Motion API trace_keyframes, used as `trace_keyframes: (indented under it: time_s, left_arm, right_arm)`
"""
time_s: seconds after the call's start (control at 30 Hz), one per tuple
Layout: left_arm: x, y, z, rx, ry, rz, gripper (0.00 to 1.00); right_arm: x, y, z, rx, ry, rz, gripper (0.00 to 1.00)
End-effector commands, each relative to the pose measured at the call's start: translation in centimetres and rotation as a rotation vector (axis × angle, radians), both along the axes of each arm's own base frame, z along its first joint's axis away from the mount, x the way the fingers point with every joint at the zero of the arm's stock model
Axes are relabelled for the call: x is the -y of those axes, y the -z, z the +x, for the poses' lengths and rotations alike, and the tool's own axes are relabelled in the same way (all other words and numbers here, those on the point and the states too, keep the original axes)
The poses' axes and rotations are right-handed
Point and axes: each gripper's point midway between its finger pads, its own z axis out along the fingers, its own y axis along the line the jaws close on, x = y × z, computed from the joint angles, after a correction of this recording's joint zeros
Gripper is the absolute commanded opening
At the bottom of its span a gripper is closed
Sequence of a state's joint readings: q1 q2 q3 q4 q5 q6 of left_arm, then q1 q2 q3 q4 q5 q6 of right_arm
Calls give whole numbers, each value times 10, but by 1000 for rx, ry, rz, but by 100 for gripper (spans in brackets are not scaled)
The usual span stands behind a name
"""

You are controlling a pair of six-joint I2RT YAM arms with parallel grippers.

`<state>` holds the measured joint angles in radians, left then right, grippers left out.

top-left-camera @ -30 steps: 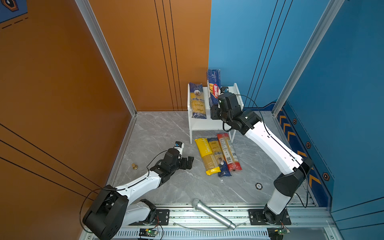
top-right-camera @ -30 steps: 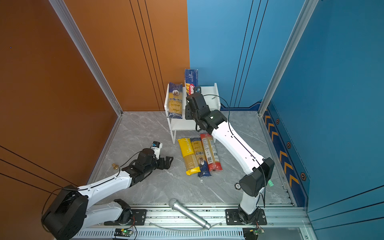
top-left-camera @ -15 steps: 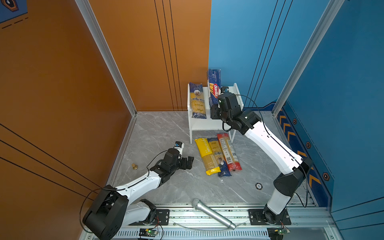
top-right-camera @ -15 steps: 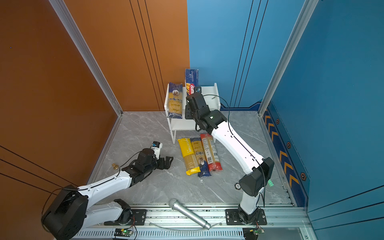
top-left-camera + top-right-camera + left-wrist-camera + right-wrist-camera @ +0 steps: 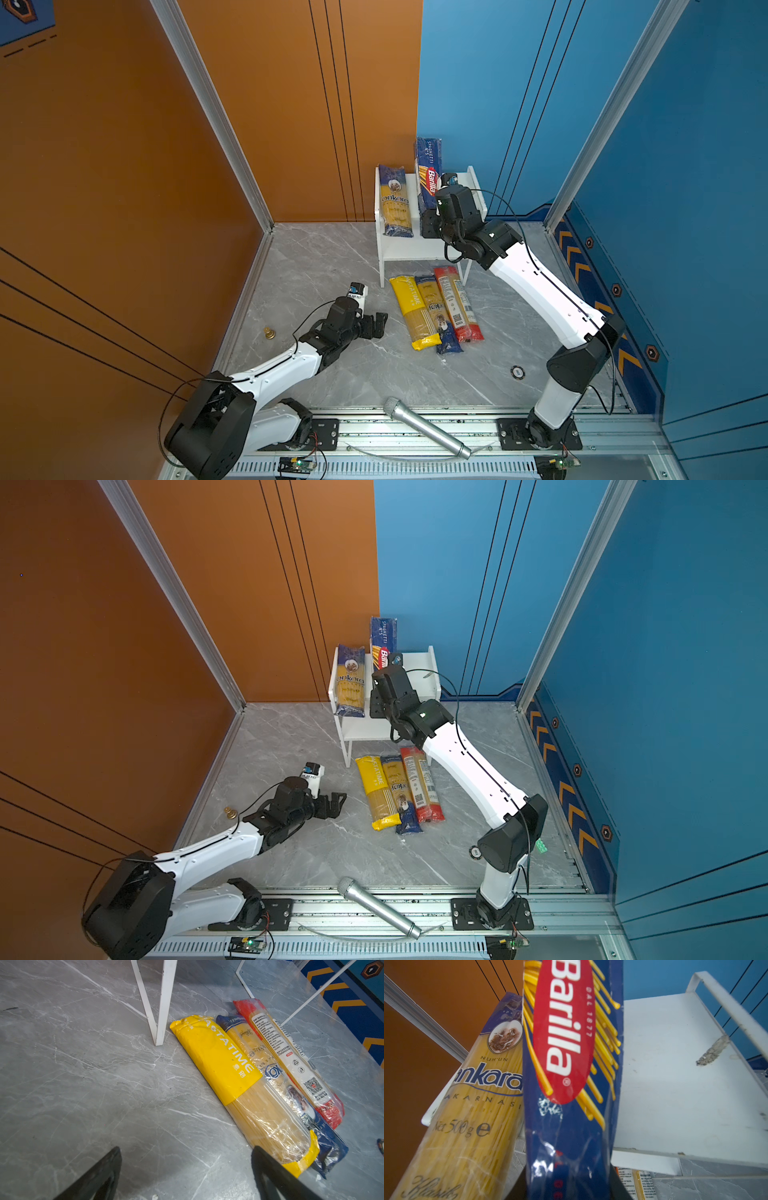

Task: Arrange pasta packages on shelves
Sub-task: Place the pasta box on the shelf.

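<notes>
Currently rack (image 5: 417,683) top board: ankara bag (image 5: 396,203), Barilla bag (image 5: 428,166); right pincer (image 5: 430,226) clamps Barilla bag; left pincer (image 5: 378,323) wide.

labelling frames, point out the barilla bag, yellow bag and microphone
barilla bag (image 5: 431,183), in a top view, red logo
yellow bag (image 5: 409,299), in a top view, yellow label
microphone (image 5: 430,430), in a top view, handle

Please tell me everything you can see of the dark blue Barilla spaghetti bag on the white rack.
The dark blue Barilla spaghetti bag is long, narrow, of glossy plastic, with a red oval logo in white letters and yellow strands. It rises steeply over the top board of the white two-tier rack, close beside the blue-and-yellow ankara bag. The right gripper has its jaws shut on its lower end.
</notes>
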<state>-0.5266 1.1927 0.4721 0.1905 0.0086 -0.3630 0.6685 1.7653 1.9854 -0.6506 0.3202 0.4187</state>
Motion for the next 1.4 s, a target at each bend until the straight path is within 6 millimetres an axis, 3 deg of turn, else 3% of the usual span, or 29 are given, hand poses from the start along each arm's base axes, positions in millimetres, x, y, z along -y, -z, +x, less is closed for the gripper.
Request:
trace_keyframes:
  time_s: [0.0,0.7,1.37]
  left_arm:
    - [1,-4,-1,13,9,11,98]
    - [1,-4,-2,12,9,9,98]
    - [1,-2,-1,7,9,13,98]
  right_arm:
    - [4,-20,21,105,71,50,35]
    - [1,-11,25,88,67,45,40]
    - [-8,9,29,50,63,35,34]
